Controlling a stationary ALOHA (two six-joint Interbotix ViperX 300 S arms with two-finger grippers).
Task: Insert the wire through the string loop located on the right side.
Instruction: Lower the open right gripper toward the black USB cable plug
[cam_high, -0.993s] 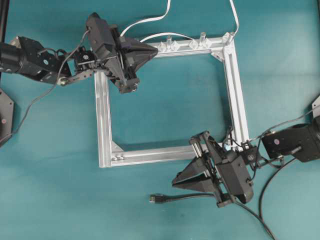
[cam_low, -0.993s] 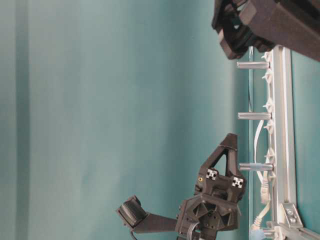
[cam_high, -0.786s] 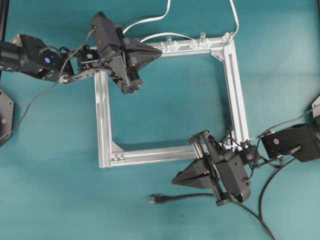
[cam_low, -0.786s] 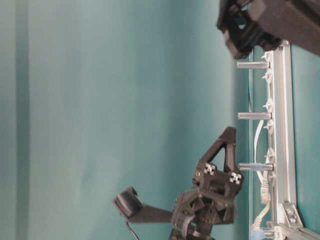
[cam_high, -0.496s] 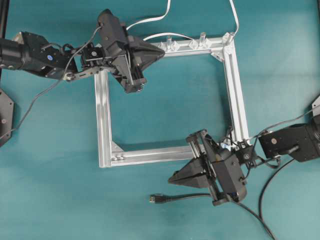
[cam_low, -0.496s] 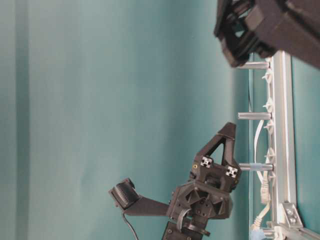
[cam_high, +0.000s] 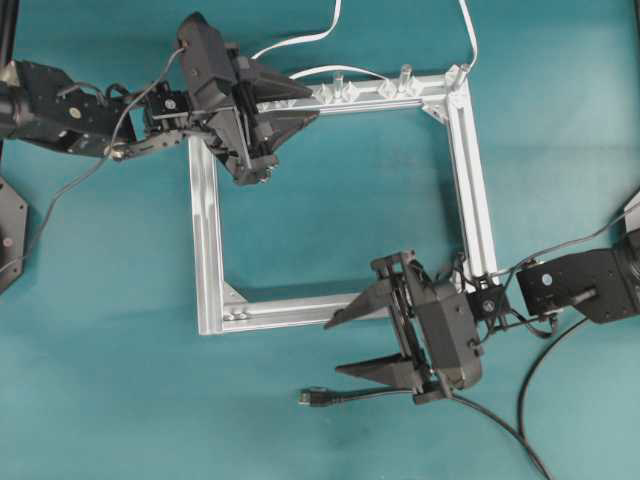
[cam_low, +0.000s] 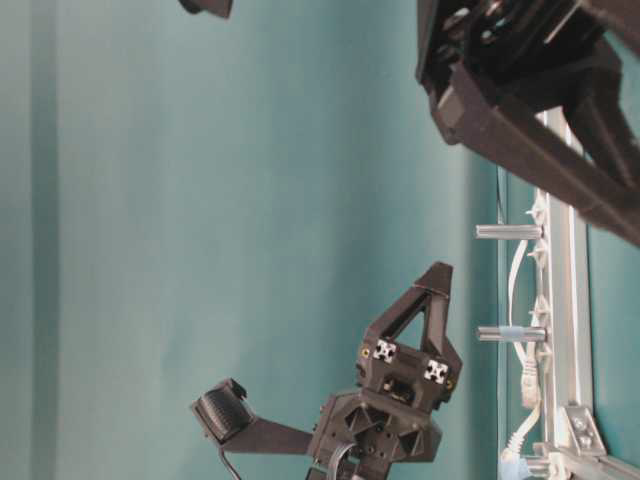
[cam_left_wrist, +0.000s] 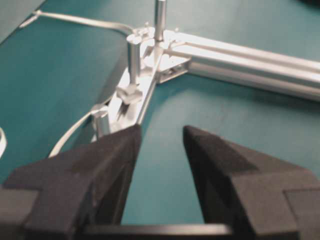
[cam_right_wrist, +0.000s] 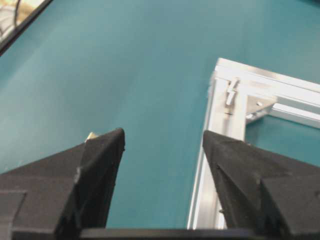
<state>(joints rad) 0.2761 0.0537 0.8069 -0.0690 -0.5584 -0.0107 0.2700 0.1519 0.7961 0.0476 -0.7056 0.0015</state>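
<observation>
The wire's dark plug (cam_high: 311, 397) lies on the teal table below the silver frame, and its black cable (cam_high: 500, 430) trails off to the lower right. My right gripper (cam_high: 335, 346) hovers just above and right of the plug, open and empty, with its upper finger over the frame's bottom rail. In the right wrist view the right gripper (cam_right_wrist: 163, 134) has bare table and part of a frame rail between its fingers, and a small pale tip (cam_right_wrist: 91, 135) peeks over the left one. The string loop (cam_high: 460, 268) sits at the frame's lower right corner, partly hidden by the right wrist. My left gripper (cam_high: 313, 103) (cam_left_wrist: 161, 130) is open by the top rail.
The silver square frame (cam_high: 205, 240) lies mid-table. Clear clips (cam_high: 350, 90) and upright metal posts (cam_left_wrist: 134, 55) stand along its top rail. White cables (cam_high: 300, 40) run off the far edge. Open teal table lies left of and below the frame.
The right gripper's fingers have spread from shut to wide open, and it has edged left. The left gripper has also opened, after drifting right and then back left along the top rail.
</observation>
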